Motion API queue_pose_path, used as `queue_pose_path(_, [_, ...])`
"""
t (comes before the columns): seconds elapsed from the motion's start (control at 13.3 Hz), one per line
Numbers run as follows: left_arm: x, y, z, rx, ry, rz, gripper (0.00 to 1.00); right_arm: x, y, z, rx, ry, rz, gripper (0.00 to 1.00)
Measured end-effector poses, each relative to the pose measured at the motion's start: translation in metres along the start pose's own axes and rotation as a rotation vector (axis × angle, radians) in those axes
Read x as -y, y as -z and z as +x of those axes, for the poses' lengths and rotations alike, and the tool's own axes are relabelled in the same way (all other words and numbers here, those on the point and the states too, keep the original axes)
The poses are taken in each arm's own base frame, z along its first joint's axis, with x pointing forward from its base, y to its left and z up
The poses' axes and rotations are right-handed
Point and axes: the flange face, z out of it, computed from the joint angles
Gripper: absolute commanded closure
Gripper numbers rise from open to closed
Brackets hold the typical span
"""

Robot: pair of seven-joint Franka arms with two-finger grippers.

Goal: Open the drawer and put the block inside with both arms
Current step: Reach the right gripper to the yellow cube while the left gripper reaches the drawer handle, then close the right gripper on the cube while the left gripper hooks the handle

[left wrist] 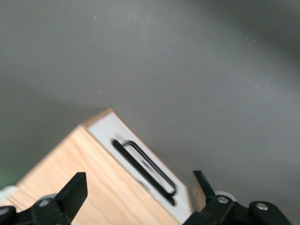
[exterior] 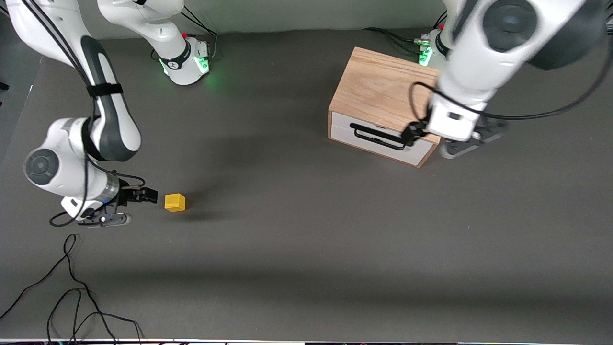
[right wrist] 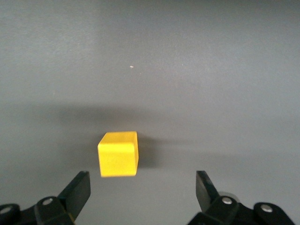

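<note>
The light wooden box (exterior: 383, 86) stands toward the left arm's end of the table. Its drawer (exterior: 378, 139) has a white front and a black bar handle (exterior: 376, 136), and it sits flush and closed. My left gripper (exterior: 414, 132) hangs open over the box's front edge, by the end of the handle (left wrist: 145, 166); in the left wrist view the left gripper (left wrist: 139, 187) straddles the box top and drawer front without touching. The yellow block (exterior: 175, 202) lies on the table toward the right arm's end. My right gripper (exterior: 145, 195) is open, well above the table; the block (right wrist: 118, 153) sits just ahead of the right gripper (right wrist: 142, 187), off-centre between the fingers.
The table is covered by a dark grey mat (exterior: 297, 230). Loose black cables (exterior: 72, 287) trail near the front edge at the right arm's end. The two green-lit arm bases (exterior: 189, 62) (exterior: 426, 52) stand along the edge farthest from the front camera.
</note>
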Motion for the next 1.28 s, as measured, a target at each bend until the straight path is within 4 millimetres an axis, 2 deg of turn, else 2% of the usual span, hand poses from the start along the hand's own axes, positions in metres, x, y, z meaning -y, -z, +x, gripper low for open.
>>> queue_pose_path(0.15, [-0.023, -0.008, -0.03, 0.003, 0.12, 0.007, 0.0, 0.003, -0.022, 0.002, -0.012, -0.009, 0.009, 0.0])
queue_pose_path(0.3, [-0.043, -0.016, -0.056, 0.006, 0.256, 0.017, 0.0, 0.014, -0.034, 0.003, -0.009, -0.029, 0.042, 0.0])
queue_pose_path(0.45, [-0.054, -0.019, -0.067, 0.006, 0.397, 0.019, 0.0, 0.027, -0.037, 0.005, -0.018, -0.03, 0.062, 0.0])
queue_pose_path(0.6, [-0.055, -0.017, -0.065, 0.005, 0.463, 0.016, 0.0, 0.038, -0.04, 0.005, -0.022, -0.016, 0.063, 0.0])
queue_pose_path(0.83, [-0.052, -0.023, -0.056, 0.009, 0.493, 0.036, 0.0, 0.041, -0.049, 0.006, -0.02, -0.011, 0.059, 0.0])
queue_pose_path(0.98, [-0.052, -0.043, -0.051, 0.023, 0.499, 0.101, 0.0, 0.041, -0.056, 0.006, -0.019, -0.013, 0.056, 0.0])
queue_pose_path(1.28, [-0.061, -0.098, -0.041, 0.049, 0.503, 0.2, 0.0, 0.039, -0.078, -0.001, -0.015, -0.016, 0.047, 0.0])
